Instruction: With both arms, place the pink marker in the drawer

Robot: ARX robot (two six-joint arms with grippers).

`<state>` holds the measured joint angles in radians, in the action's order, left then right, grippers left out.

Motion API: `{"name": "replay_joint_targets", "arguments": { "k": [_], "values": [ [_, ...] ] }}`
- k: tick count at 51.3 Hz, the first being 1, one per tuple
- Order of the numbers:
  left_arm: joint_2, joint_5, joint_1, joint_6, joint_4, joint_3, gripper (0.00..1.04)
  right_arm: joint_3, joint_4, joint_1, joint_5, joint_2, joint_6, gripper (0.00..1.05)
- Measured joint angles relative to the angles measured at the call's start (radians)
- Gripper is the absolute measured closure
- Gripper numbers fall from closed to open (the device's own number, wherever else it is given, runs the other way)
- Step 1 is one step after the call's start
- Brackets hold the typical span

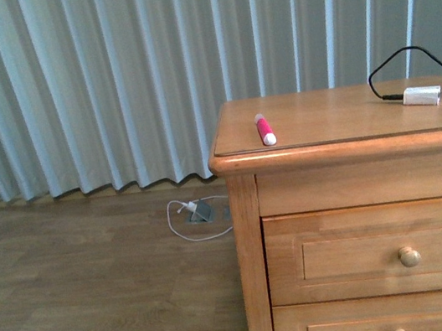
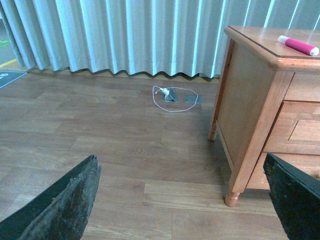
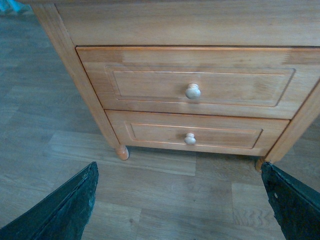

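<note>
Lying atop the cabinet (image 1: 322,110), the pink marker (image 1: 266,130); drawer (image 1: 347,259) (upper) closed.

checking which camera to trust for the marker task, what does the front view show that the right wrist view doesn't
Only the front view: the short bright-pink marker with a white tip lying on the honey-coloured wooden cabinet top, a white plug adapter with black cable there too, and pale pleated curtains. Only the right wrist view: the open black toothed right gripper, the cabinet's turned foot and the whole lower drawer front. Both: the shut upper panelled wooden drawer with its round knob, and the wood-plank floor.
</note>
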<state>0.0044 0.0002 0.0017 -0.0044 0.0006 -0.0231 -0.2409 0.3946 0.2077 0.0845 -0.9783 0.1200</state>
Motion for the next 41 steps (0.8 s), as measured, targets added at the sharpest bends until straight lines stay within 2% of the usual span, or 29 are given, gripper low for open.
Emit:
{"name": "replay_joint_targets", "arguments": {
  "k": [15, 25, 41],
  "values": [
    [0.0, 0.0, 0.0, 0.0, 0.0, 0.0, 0.06, -0.332, 0.253, 0.035, 0.079, -0.674, -0.045, 0.08],
    [0.0, 0.0, 0.0, 0.0, 0.0, 0.0, 0.06, -0.492, 0.325, 0.004, 0.084, -0.91, -0.071, 0.08],
    [0.0, 0.0, 0.0, 0.0, 0.0, 0.0, 0.06, -0.669, 0.388, -0.031, 0.097, -1.134, -0.089, 0.08]
  ]
}}
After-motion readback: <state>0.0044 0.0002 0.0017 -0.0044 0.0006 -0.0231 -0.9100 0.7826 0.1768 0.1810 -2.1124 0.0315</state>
